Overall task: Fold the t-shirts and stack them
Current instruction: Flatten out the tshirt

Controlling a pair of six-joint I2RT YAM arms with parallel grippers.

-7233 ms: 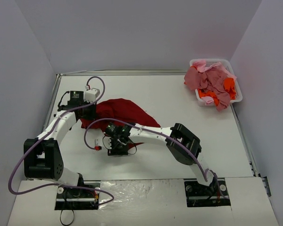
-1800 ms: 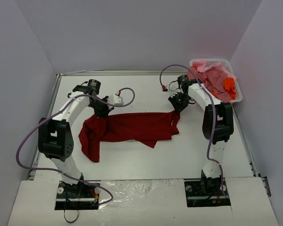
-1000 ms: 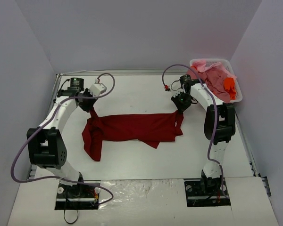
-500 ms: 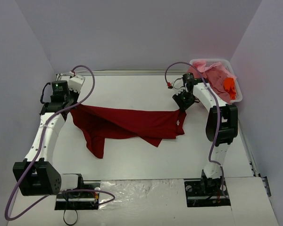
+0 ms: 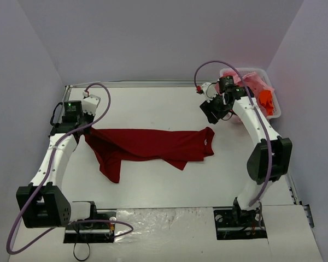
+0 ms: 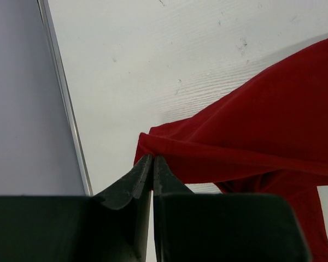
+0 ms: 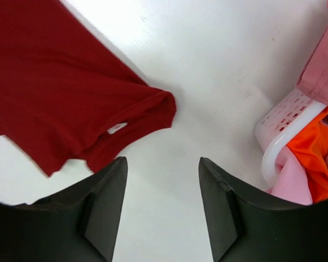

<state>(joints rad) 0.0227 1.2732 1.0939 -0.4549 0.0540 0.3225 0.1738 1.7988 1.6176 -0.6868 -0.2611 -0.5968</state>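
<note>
One dark red t-shirt [image 5: 153, 145] lies spread — left claw [image 6: 153, 159] pinches its corner, right claw [image 7: 163, 166] parted, empty

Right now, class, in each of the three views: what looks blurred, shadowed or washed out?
Top view: even light, all sharp. Left wrist view: left fingers dark and soft-edged, red shirt sharp. Right wrist view: table glares white, right fingers dark.
</note>
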